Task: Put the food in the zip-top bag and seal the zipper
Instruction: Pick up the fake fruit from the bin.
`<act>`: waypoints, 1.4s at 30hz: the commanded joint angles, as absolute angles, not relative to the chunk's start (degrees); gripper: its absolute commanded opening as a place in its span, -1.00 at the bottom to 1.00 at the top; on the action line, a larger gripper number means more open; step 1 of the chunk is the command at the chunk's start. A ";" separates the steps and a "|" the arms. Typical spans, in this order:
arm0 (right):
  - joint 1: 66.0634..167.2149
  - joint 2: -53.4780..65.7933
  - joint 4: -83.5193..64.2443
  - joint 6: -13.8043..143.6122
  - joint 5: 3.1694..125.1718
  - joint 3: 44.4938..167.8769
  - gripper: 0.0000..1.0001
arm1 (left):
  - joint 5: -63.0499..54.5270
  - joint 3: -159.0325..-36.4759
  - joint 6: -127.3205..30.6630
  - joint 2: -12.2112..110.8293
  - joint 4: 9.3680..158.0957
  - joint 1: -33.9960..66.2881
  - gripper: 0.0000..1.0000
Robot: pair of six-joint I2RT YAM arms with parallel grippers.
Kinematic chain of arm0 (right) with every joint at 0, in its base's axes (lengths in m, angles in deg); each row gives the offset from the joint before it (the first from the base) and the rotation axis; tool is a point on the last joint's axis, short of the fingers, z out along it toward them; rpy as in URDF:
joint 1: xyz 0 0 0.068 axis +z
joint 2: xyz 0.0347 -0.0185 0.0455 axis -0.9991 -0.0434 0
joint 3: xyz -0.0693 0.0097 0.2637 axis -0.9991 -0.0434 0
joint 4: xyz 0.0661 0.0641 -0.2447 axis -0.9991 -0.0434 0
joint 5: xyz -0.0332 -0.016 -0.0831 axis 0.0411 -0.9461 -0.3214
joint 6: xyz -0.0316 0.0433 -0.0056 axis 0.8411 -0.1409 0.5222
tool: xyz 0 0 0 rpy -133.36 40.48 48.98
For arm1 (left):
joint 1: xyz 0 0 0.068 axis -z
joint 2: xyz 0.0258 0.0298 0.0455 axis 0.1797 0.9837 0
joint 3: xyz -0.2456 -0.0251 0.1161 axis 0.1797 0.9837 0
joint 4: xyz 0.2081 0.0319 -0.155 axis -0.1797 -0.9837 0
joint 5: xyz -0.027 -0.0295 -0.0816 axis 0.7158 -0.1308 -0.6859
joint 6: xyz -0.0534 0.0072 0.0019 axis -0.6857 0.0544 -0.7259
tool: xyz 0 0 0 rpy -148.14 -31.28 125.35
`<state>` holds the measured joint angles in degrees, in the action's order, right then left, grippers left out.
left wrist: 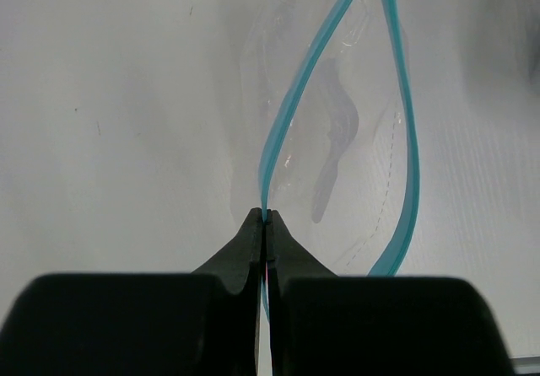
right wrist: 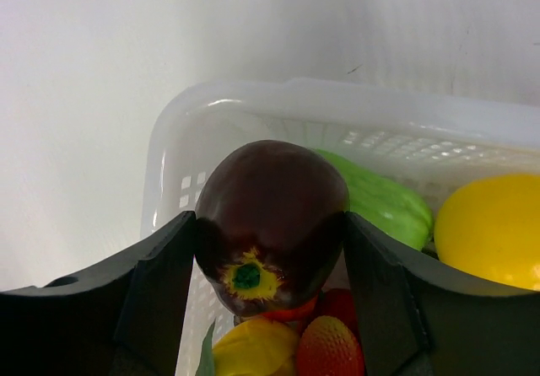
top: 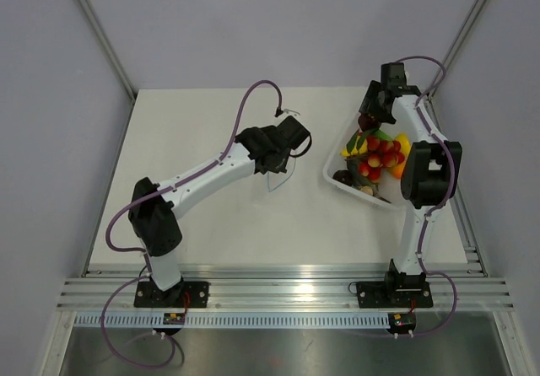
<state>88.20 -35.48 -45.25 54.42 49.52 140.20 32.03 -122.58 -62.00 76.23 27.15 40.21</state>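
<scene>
Maroon food piece (right wrist: 272, 199) sits gripped inside the right pincer (right wrist: 270, 224), while the left pincer (left wrist: 265, 218) pinches the zipper (left wrist: 291, 98).

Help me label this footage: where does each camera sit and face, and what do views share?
Top external: above and behind both arms, looking down on the table; they show whole.
Left wrist: from the wrist, along the shut left end effector pinching the zipper of the zip-top bag.
Right wrist: from the wrist, down into the basket; right end effector grips the maroon fruit.
Shared: top and right wrist show the basket.
</scene>
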 commanded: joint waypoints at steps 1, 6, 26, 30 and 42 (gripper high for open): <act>87.95 -29.05 -44.11 52.47 48.80 136.30 -0.04 | 29.85 -127.01 -62.06 78.40 28.63 40.71 -1.00; 86.28 -23.07 -42.27 51.07 49.15 131.46 -0.10 | 27.38 -129.99 -62.50 80.95 28.89 40.80 -1.00; 85.49 -5.68 -39.98 46.50 52.65 114.49 -0.27 | 20.96 -134.75 -63.47 84.47 31.00 40.89 -1.00; 85.58 -0.66 -39.80 45.18 54.16 110.46 -0.28 | 20.09 -135.18 -63.47 85.43 31.53 40.89 -1.00; 86.54 12.17 -44.81 45.17 59.17 107.81 -0.28 | 17.27 -136.94 -64.79 87.37 34.25 41.41 -1.00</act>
